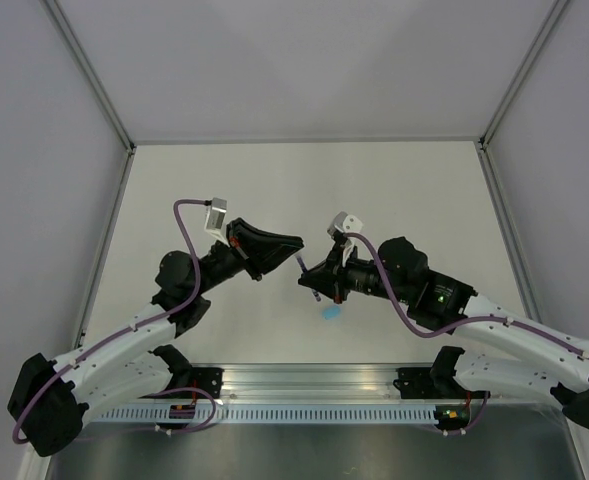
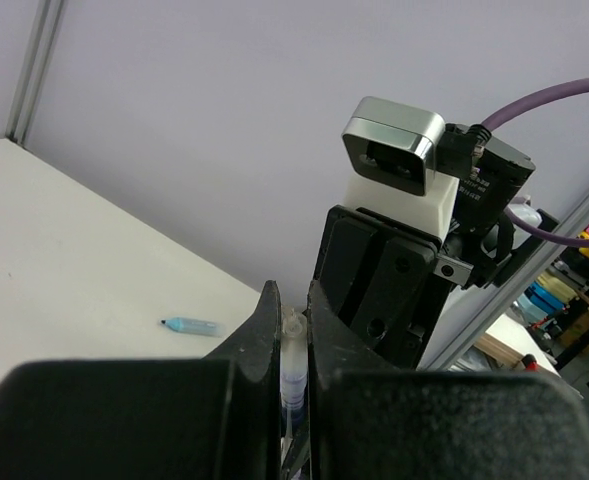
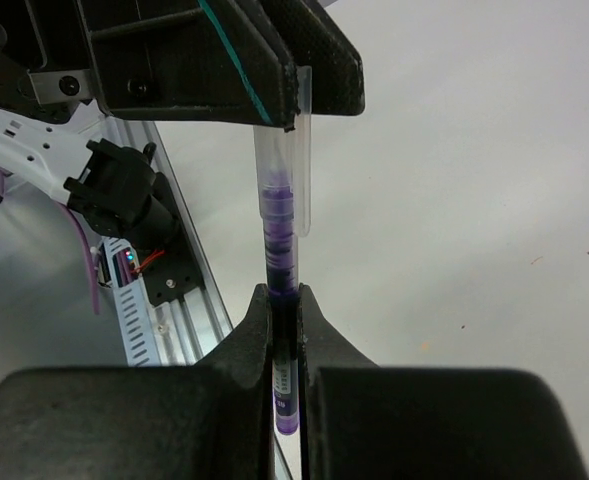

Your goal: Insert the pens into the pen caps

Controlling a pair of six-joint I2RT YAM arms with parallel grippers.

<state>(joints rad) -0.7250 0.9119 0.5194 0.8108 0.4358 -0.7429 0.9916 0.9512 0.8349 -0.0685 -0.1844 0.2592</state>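
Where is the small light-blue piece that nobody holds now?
In the top view the light-blue piece lies on the table, just on the near side of the right gripper, close to the middle, and nothing touches it.

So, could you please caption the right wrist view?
Right tool holds the pen inside the cap gripped by left tool.

Arms angled inward; left claw, right claw clamped, tips nearly meeting.
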